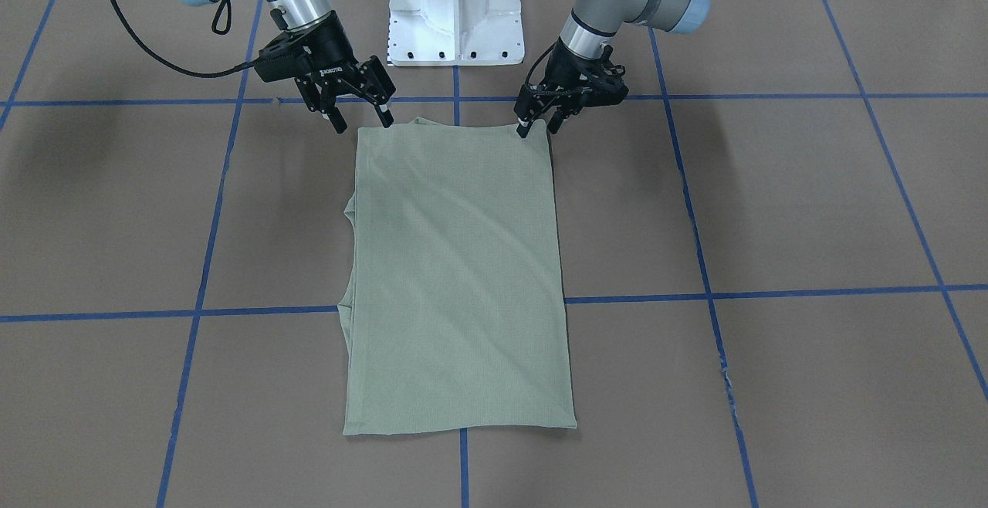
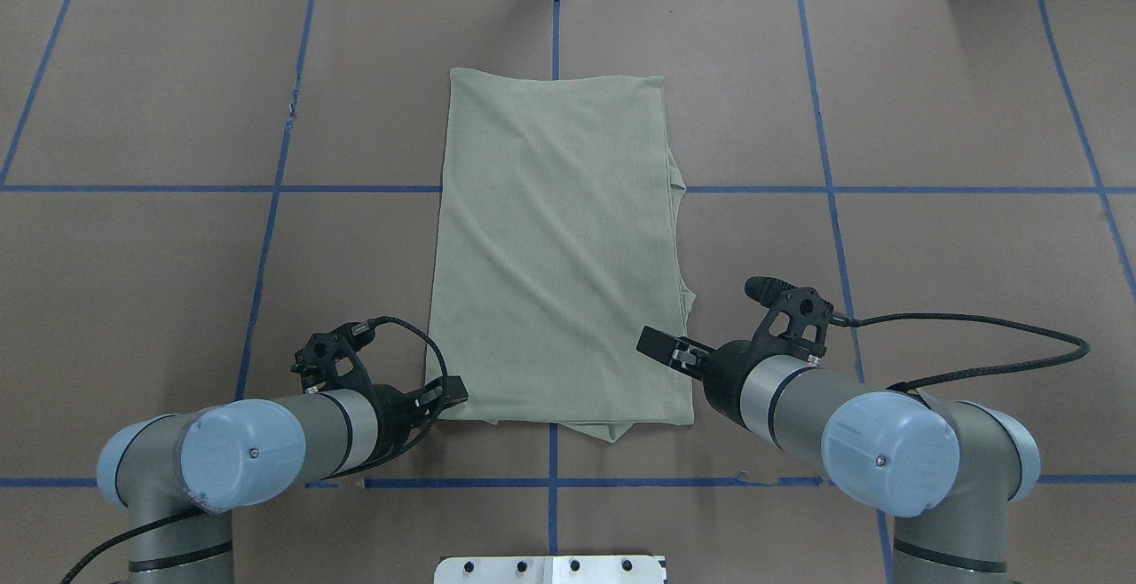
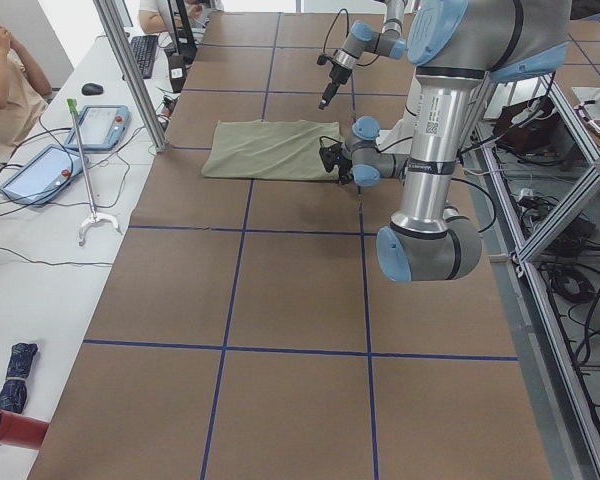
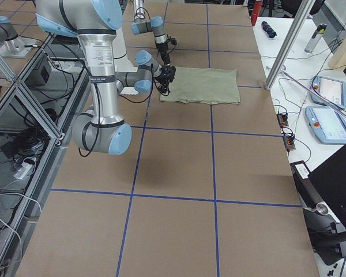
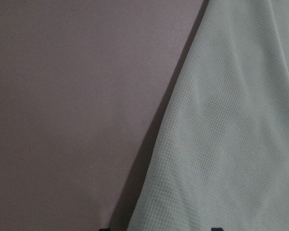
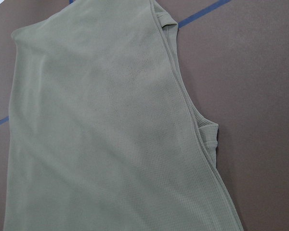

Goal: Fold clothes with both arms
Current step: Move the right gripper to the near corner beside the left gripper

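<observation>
Nearest me, my white base (image 1: pixel 455 14) stands at the table's edge. Just ahead, my right claw (image 1: pixel 362 123) hangs released with its fingers spread wide. One tip is at a near corner of the shirt (image 1: pixel 459 276), the other over bare table (image 1: pixel 772 207). White lettering on its black body looks like ROBOTIQ. My left claw (image 1: pixel 538 129) is unclenched too, at the other near corner, with a tip on either side of the cloth's edge and grasping nothing. The sage-green shirt lies flat as a long folded rectangle running away from me. Under-layers peek out along the edge on my right. Blue tape lines (image 1: pixel 772 292) pass beneath it. The sticker (image 3: pixel 435 127) on my left arm is too small to read.
</observation>
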Available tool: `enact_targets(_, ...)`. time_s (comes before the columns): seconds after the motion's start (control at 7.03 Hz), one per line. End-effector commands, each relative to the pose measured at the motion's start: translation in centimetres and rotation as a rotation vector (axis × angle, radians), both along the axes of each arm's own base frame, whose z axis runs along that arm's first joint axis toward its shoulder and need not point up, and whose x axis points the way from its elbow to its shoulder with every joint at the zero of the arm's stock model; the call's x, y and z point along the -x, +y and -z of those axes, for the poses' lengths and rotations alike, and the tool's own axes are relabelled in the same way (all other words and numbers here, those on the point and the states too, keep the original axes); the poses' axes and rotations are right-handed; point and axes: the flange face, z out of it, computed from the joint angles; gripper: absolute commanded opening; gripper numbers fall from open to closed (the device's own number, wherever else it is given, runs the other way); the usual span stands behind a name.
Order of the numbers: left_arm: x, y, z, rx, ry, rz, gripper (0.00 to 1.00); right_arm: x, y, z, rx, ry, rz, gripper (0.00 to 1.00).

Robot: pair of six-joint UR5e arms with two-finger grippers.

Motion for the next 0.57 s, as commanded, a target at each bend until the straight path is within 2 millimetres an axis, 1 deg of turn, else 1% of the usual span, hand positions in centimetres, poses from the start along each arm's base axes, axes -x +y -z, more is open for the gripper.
enact_targets(0.0, -0.27, 0.32, -0.13, 0.002, -0.002, -0.005, 0.71, 0.04, 0.03, -0.03, 0.001, 0.001, 0.0, 1.0)
enact_targets(0.14, -0.29, 0.31, -0.02, 0.01, 0.003, -0.001, 0.44, 0.17, 0.07, -0.19, 0.013, -0.001, -0.003, 1.0)
enact_targets(0.28, -0.39, 0.29, 0.31, 0.002, 0.005, -0.004, 0.0, 0.31, 0.01, -0.31, 0.021, -0.003, -0.01, 1.0)
enact_targets(0.43, -0.23, 0.22, 0.53, -0.002, 0.009, -0.003, 0.0, 0.63, -0.01, -0.34, 0.051, -0.014, -0.042, 0.95)
